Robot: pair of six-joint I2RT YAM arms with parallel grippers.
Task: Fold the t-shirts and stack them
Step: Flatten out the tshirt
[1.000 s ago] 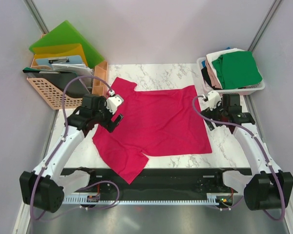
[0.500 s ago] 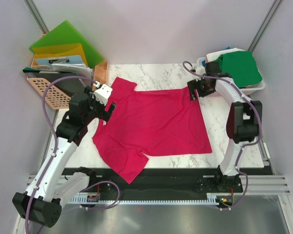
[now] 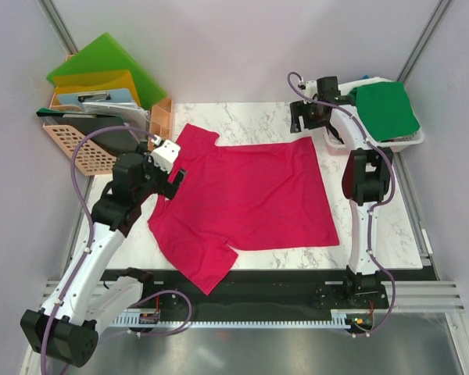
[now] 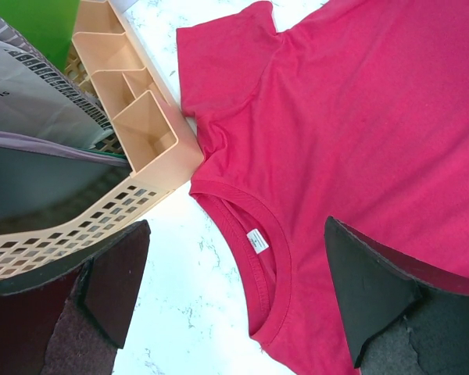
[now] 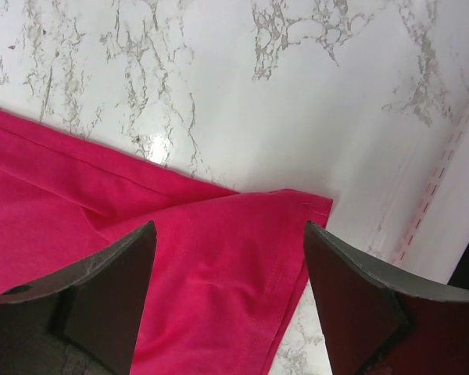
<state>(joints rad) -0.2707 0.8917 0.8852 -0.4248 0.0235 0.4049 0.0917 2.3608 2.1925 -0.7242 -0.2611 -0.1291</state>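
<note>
Far left: green folder [image 3: 102, 58] and yellow folder [image 3: 102, 80] lean in a mesh basket [image 3: 74, 148], with a peach organizer [image 4: 133, 117] just beside the shirt's far sleeve.

My left gripper [image 4: 238, 293] is spread wide with nothing in it. It hovers over the collar [image 4: 277, 258], and the neck label [image 4: 256, 241] shows between my fingers.

The crimson t-shirt [image 3: 250, 195] lies spread flat on the marble tabletop [image 3: 258, 117], collar to the left and hem to the right. Its near sleeve reaches past the tabletop's near edge.

My right gripper [image 5: 230, 293] has its fingers apart and isn't holding anything. It sits over the far hem corner [image 5: 316, 205]. It isn't touching the cloth.

Far right: white basket [image 3: 410, 141] with a green t-shirt [image 3: 387, 109] on top, just beside my right arm.
</note>
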